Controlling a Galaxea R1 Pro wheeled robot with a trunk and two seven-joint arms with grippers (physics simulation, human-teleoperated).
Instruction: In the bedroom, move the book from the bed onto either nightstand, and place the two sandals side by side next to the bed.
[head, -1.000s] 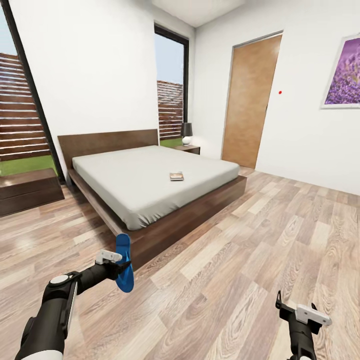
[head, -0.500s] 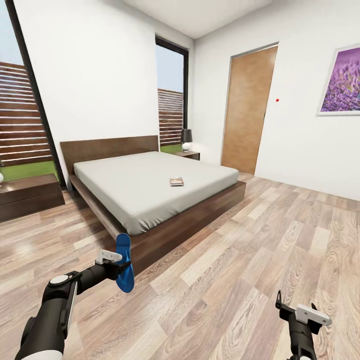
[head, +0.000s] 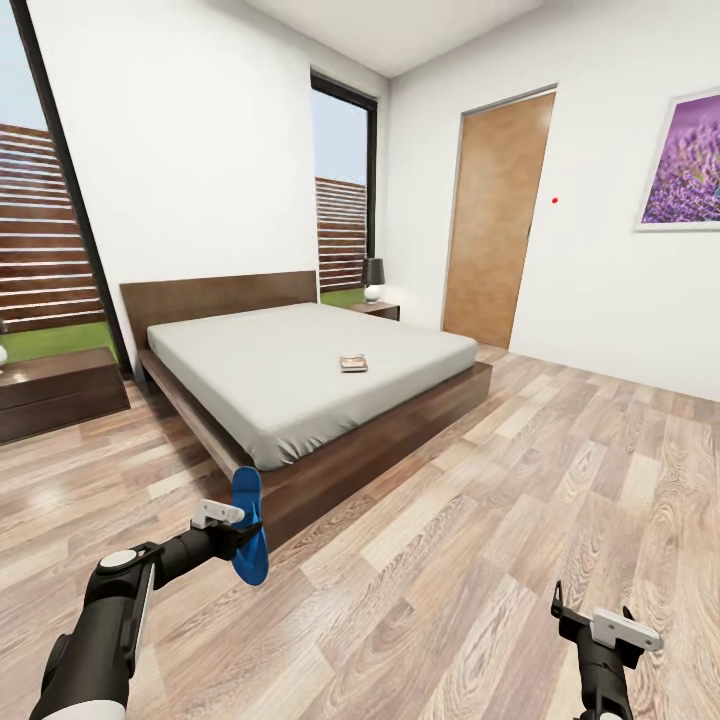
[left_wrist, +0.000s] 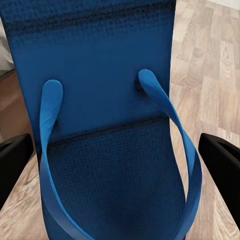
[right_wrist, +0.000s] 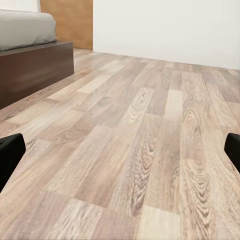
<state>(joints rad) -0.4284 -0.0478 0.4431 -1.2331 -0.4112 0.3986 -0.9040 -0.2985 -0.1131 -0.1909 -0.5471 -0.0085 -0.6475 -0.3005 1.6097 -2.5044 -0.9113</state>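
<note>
Left gripper (head: 243, 531) holds a sandal (head: 247, 528) by the bed (head: 300, 375).
Head view: the sandal stands on end, clamped in the left fingers above the floor (head: 480, 520) near the bed's foot corner; the book (head: 353, 363) lies on the mattress toward its foot edge; a nightstand (head: 375, 309) stands at the far head corner. Right gripper (head: 592, 615): fingers apart. Left wrist view: fingers (left_wrist: 220, 162) flank the sandal (left_wrist: 110, 125). Right wrist view: fingers (right_wrist: 10, 155) spread wide over the floor (right_wrist: 145, 135).

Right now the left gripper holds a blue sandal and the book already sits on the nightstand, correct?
Not quite. The left gripper does hold a blue sandal, but the head view shows the book lying on the bed, not on the nightstand.
</note>
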